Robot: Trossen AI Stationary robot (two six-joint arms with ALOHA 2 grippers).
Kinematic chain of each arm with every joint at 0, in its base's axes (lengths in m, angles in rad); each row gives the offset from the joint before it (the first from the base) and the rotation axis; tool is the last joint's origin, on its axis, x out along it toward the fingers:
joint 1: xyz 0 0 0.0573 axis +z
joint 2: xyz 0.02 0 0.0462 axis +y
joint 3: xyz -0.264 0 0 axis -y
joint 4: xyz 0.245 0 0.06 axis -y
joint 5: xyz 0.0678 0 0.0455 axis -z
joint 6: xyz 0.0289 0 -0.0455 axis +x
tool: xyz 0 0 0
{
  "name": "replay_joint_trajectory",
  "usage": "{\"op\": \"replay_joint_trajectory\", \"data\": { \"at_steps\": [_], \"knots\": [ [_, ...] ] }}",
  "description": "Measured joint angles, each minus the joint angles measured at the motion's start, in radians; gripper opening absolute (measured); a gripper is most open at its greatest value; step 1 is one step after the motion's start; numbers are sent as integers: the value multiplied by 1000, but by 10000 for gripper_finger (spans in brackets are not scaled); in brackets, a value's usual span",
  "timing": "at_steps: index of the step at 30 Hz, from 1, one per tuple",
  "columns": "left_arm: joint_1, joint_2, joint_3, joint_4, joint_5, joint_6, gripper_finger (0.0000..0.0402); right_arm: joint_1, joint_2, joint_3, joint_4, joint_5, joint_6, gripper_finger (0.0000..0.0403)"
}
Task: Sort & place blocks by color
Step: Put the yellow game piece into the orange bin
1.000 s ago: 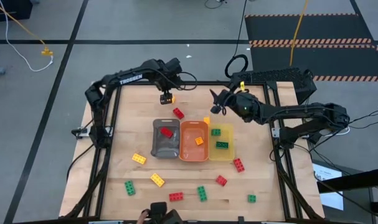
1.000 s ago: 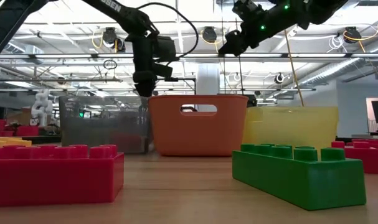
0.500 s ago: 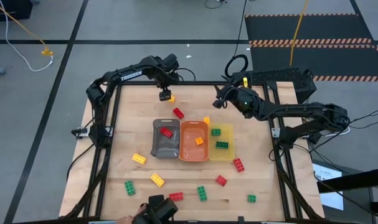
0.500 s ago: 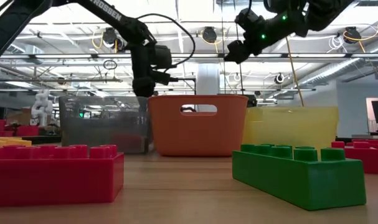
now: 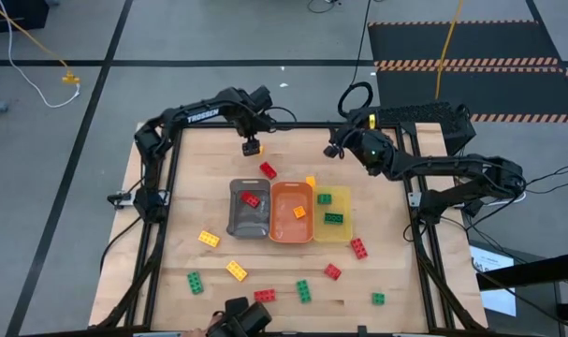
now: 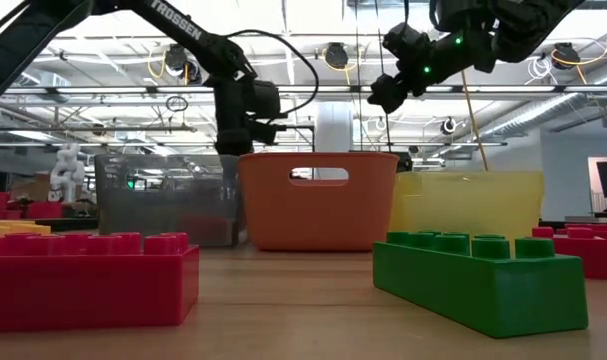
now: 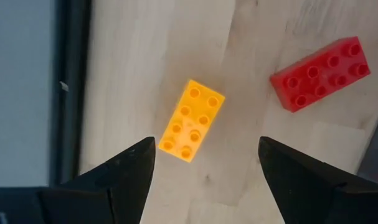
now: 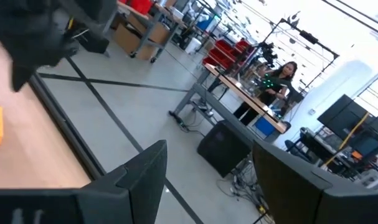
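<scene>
Since a second ago your right arm has shifted a little way along the far edge of the tabletop (image 5: pixel 386 257) toward its far right corner, while your left arm has barely shifted over the far edge.

Your left pincer (image 5: pixel 251 147) now hangs above an orange block (image 7: pixel 191 120) near that far edge, with a red block (image 7: pixel 321 73) just beside it. In the left wrist view its fingers stand well apart with the orange block between them, not touching it. Your right pincer (image 5: pixel 336 150) is raised, its fingers also apart and empty, looking out into the room, where a person stands at a far bench.

Three trays sit side by side mid-tabletop: the grey tray (image 5: pixel 249 221) holds one red block, the orange tray (image 5: pixel 290 230) one orange block, and the yellow tray (image 5: pixel 334 232) two green ones. The remaining blocks lie scattered, mostly on the near half, so most of the sorting looks undone.

These blocks should be light, stiff and rather slick plastic. I'd have you take the orange one across its two long flat sides, not over the studs. It lies skewed to your fingers, so turn the wrist to square up before you come down, or it may twist out.
</scene>
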Motion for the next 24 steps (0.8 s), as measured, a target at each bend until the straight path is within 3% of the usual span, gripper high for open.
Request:
{"op": "replay_joint_trajectory", "data": {
  "at_steps": [6,13,24],
  "knots": [
    [-6,31,-1,-61,-2,2,287,-10,0,0,0,-25,4,226],
    [-17,38,-1,-22,-41,64,287,-7,0,0,-2,-26,5,226],
    [-17,38,-4,24,-97,18,287,-7,0,0,-3,-26,24,226]
  ]
}}
